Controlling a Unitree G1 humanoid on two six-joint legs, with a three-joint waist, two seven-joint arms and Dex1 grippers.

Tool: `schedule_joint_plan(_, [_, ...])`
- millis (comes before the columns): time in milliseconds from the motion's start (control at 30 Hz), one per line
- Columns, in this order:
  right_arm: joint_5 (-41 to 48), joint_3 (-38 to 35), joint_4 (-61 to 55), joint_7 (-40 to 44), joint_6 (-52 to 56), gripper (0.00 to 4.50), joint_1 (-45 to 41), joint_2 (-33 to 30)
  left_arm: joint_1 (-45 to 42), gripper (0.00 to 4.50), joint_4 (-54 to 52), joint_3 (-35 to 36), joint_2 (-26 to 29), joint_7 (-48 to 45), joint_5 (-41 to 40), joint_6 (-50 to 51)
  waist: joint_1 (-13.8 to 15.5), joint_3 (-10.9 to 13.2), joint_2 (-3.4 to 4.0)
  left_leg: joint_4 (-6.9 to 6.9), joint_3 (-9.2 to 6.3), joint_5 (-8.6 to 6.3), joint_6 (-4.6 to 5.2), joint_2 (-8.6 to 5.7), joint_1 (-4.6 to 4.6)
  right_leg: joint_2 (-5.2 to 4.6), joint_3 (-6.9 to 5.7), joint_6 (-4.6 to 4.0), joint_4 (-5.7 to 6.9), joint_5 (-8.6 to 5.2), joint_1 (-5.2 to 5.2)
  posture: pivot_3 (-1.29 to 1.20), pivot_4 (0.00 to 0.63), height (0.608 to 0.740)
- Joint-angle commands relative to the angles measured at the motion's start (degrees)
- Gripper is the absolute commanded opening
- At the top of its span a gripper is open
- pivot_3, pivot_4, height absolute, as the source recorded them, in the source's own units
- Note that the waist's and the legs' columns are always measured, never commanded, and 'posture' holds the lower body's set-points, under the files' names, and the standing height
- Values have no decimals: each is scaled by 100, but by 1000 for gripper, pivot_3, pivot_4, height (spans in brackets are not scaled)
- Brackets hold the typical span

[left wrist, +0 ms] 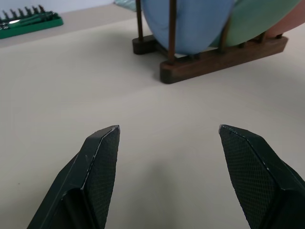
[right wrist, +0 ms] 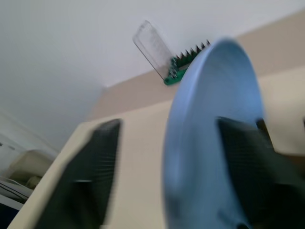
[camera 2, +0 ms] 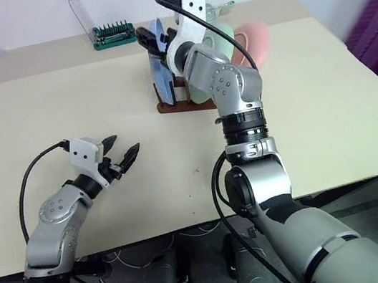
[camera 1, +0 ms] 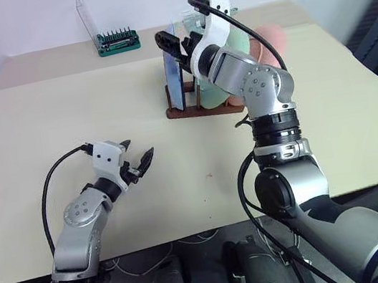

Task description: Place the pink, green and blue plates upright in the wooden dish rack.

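The wooden dish rack [camera 1: 202, 110] stands at the back middle of the table. The blue plate [camera 1: 173, 79] stands upright in it at its left end. To the right of it the green plate [left wrist: 262, 16] stands between the pegs, and the pink plate [camera 1: 269, 37] leans at the right end. My right gripper [camera 1: 180, 45] is at the top of the blue plate [right wrist: 209, 119], open, with the plate's rim between its spread fingers. My left gripper [camera 1: 138, 150] hovers low over the table's near left, open and holding nothing, pointing at the rack [left wrist: 224, 55].
A green screwdriver-bit holder [camera 1: 118, 41] with a clear lid stands at the back left of the table. The beige tabletop [camera 1: 62, 119] spreads wide between the left gripper and the rack. My right forearm reaches across in front of the rack's right half.
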Motion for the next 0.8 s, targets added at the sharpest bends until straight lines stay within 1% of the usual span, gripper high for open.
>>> schedule_joint_plan(33, [-211,313,-419,150,-212,4125,-221,-204,21,3431,-278,-23,-43,9,-14,54,6,0,0,0,0,0,0,0,0,0,0,0,0,0,0,0,150,730])
schedule_joint_plan(133, [-568,747,-671,391,-380,4125,-152,-523,17,3431,-325,-46,-73,16,16,97,17,1,1,1,-2,0,0,-1,-2,-4,0,1,-1,-1,0,0,150,730])
schedule_joint_plan(267, [-1223,1574,-1515,1264,-879,4125,187,-1438,10,3431,-346,-66,-81,6,48,103,32,1,2,0,-6,-1,2,-3,-3,-4,-1,3,-2,-3,0,0,150,730])
schedule_joint_plan(333, [-1443,1893,-2089,2042,-1179,3596,582,-2207,17,3431,-382,-122,-23,-81,63,93,33,1,1,0,-5,-3,4,-3,-2,-5,0,12,-5,-9,2,0,150,730])
schedule_joint_plan(367, [-1373,1964,-2444,2582,-1180,3301,883,-2678,5,3431,-402,-185,19,-178,52,91,59,0,0,0,-6,-3,5,-4,-3,-6,0,20,-5,-14,2,0,150,730])
schedule_joint_plan(433, [-1212,1935,-3002,3442,-1109,2289,1492,-3582,-52,3431,-482,-358,79,-443,-66,174,75,0,0,1,-12,-7,10,-8,1,-9,-1,34,-9,-25,11,0,150,730])
schedule_joint_plan(567, [-1097,1662,-3482,4180,-892,132,2317,-4711,-159,3431,-617,-716,184,-889,-178,361,57,6,13,4,-3,-10,14,-11,2,-15,1,17,-12,-33,8,0,150,730])
schedule_joint_plan(600, [-1140,1634,-3584,4338,-837,57,2564,-5015,-228,3431,-590,-800,174,-968,-176,397,49,7,13,4,-3,-10,14,-10,3,-15,1,17,-11,-33,9,0,150,730])
schedule_joint_plan(667, [-1310,1675,-3653,4371,-752,57,2858,-5333,-337,3431,-526,-891,143,-1046,-170,425,40,6,13,4,-7,-10,13,-9,5,-11,0,17,-10,-34,9,0,150,730])
schedule_joint_plan(767, [-1696,1854,-3550,4171,-793,57,3023,-5449,-447,3431,-454,-964,101,-1113,-167,451,17,6,14,4,-7,-11,12,-9,9,-5,1,14,-10,-34,7,0,150,730])
schedule_joint_plan(800, [-1921,2015,-3419,4101,-895,57,3021,-5419,-472,3431,-441,-981,87,-1132,-175,460,17,6,15,4,-7,-11,12,-9,10,-3,1,14,-10,-34,8,0,150,730])
